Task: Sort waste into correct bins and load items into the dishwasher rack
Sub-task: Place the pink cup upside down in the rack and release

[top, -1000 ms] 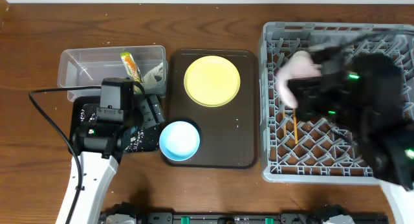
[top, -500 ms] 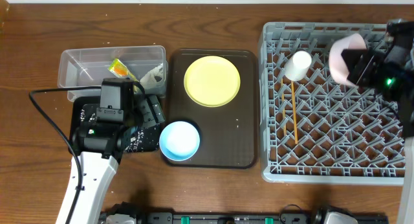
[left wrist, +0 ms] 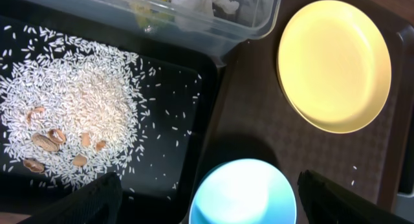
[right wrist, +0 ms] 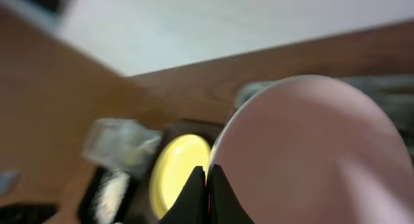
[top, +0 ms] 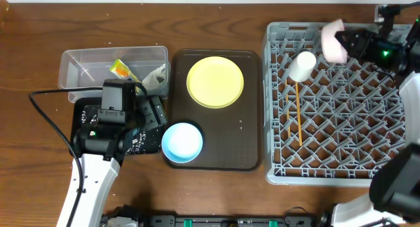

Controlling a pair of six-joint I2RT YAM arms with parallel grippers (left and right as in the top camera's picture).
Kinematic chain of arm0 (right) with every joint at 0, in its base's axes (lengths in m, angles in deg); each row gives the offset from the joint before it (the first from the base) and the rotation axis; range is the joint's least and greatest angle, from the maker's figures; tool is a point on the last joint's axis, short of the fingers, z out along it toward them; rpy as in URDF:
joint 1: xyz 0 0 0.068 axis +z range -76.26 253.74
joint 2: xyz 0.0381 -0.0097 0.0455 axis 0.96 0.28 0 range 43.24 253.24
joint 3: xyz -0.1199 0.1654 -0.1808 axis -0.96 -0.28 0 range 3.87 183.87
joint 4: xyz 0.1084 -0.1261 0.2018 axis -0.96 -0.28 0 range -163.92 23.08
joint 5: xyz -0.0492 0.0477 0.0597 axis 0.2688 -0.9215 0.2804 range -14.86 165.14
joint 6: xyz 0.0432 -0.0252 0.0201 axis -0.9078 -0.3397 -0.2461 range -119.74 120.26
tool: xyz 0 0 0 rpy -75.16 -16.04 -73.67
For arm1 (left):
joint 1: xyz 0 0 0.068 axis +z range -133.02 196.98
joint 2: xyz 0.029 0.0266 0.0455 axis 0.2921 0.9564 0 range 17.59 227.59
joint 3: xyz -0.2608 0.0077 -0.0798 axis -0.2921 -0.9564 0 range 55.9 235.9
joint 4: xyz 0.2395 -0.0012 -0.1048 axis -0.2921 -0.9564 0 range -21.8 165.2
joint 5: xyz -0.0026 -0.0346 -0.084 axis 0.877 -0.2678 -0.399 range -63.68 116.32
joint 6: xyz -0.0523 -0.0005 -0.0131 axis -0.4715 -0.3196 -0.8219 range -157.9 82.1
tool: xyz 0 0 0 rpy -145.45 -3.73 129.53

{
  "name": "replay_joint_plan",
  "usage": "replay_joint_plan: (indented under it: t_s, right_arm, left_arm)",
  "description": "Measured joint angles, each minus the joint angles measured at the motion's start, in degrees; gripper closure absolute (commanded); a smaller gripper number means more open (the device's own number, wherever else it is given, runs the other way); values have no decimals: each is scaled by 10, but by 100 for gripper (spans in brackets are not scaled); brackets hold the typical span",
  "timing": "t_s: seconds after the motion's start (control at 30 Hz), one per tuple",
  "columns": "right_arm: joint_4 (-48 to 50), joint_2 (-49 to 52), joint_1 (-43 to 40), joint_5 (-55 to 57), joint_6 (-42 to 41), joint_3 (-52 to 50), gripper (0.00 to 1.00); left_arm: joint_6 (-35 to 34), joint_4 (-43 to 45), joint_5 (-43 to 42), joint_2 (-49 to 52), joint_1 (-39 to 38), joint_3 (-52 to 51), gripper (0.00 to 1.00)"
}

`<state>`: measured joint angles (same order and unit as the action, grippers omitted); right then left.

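While the left hand (left wrist: 210, 193) hangs spread wide and empty at the lower left, the light blue bowl (top: 182, 142) beside it and the yellow plate (top: 215, 82) above sit on the brown tray (top: 252, 148), not yet loaded. Loose rice (left wrist: 71, 114) lies in the black tray (left wrist: 184, 153); the wrapper (top: 120, 69) and paper scrap (top: 156, 75) are in the clear tub (top: 79, 60), so sorting looks done bar a few stray grains on the brown tray. In the rack (top: 335, 168) the chopsticks (top: 295, 115) lie with their long axis running up and down the frame, the white cup (top: 303, 65) just above them. At the upper right the right hand (top: 344, 42) grips the pink bowl (top: 331, 42) by its rim, tipped on edge over the rack's top edge, not yet set down.
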<state>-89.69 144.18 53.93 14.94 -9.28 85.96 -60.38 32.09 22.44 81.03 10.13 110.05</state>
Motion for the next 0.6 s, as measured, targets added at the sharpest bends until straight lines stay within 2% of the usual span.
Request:
replay_joint_plan:
  t_s: [0.13,0.43,0.6]
  right_arm:
    - [30,39,-3,-87,11,0,99]
    - [34,130,-32,-166,36,0,99]
    - [28,138,-65,-190,40,0,98]
  left_arm:
    - [0,0,0,0,0,0,11]
    - [0,0,0,0,0,0,10]
    - [0,0,0,0,0,0,11]
